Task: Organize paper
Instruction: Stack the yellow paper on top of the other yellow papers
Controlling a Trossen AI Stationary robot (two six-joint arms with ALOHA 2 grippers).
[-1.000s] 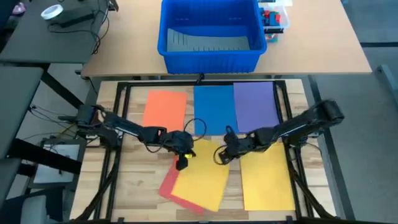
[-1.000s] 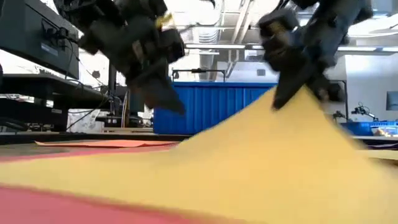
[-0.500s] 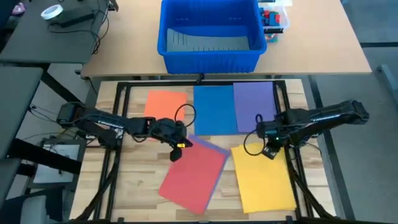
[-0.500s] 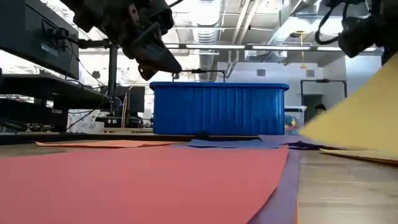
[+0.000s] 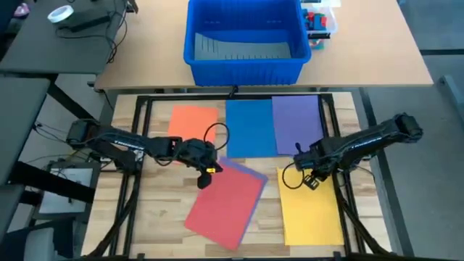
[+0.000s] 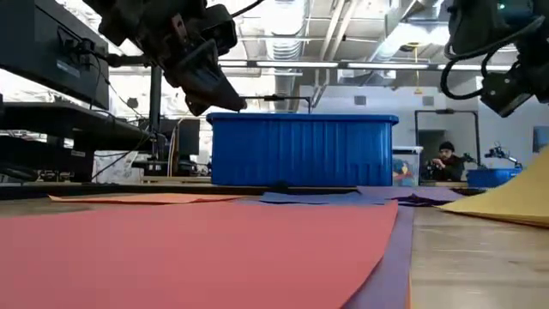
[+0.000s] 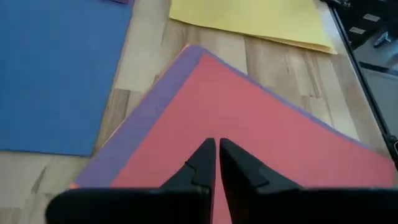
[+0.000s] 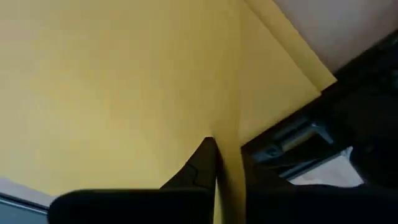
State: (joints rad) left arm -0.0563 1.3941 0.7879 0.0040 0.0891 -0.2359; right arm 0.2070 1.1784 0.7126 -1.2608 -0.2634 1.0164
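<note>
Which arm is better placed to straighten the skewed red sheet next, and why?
Probably the left. The left gripper, fingers shut and empty, hovers at the red sheet; the right gripper is shut on the yellow sheet.

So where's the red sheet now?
High view: the red sheet lies tilted at front centre, atop a purple sheet, left of the yellow paper.

Looked like a robotics lab: exposed ceiling ducts (image 6: 343,34), fluorescent lights, black equipment racks (image 6: 51,51), wooden workbenches (image 5: 377,51), a person seated at a far desk (image 6: 444,160).
</note>
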